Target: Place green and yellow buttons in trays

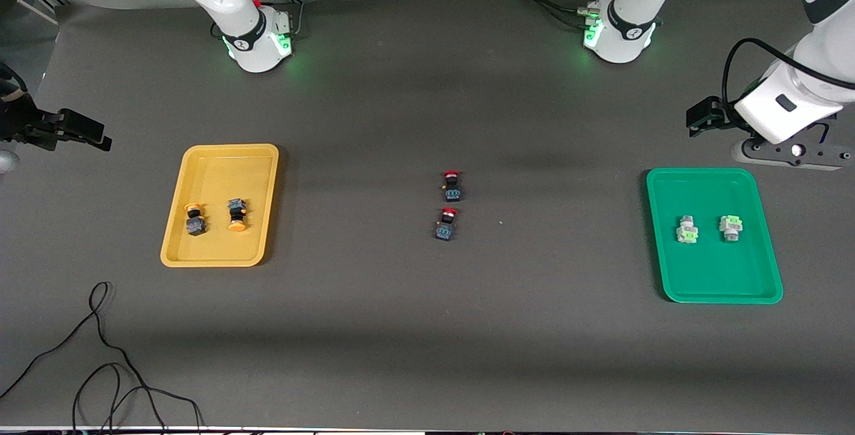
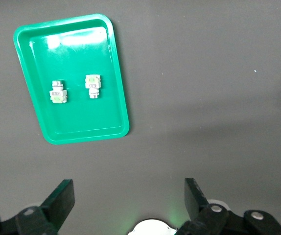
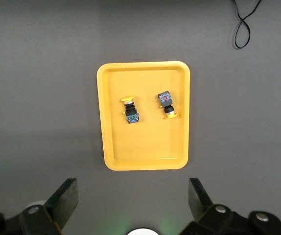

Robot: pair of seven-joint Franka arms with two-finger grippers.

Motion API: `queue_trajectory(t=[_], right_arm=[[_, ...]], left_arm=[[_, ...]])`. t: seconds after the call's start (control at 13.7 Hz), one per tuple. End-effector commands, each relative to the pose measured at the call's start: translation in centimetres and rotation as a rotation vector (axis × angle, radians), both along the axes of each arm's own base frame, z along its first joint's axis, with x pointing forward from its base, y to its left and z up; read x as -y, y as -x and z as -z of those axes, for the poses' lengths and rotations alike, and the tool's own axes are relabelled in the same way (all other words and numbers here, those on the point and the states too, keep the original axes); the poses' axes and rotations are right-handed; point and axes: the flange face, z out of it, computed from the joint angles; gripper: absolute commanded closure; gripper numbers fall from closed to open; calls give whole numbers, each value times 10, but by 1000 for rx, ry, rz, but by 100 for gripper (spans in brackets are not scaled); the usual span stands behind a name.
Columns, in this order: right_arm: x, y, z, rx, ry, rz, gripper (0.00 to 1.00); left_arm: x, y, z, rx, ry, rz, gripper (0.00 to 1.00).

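Both dark-bodied yellow buttons (image 1: pixel 195 218) lie in the yellow tray (image 1: pixel 175 248), long axes roughly along its length, caps pointing contrary ways. Both whitish green buttons (image 1: pixel 688 229) lie side by side, likewise lengthwise, in the green tray (image 1: pixel 721 291). The left gripper (image 2: pixel 129 201) and right gripper (image 3: pixel 133 199) hang empty, fingers apart.

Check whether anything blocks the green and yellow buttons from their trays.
Nothing visible does: both yellow buttons already lie in the yellow tray, both green buttons in the green tray.
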Motion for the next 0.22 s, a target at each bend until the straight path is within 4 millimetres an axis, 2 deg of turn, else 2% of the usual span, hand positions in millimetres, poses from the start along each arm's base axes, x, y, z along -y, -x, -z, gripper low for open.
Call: queue_trajectory(t=[0.0, 0.15], right_arm=[[1, 1, -5, 16, 22, 17, 0], [1, 1, -5, 16, 22, 17, 0]], left_arm=[[-1, 2, -4, -13, 10, -13, 0], [-1, 2, -4, -16, 9, -13, 0]])
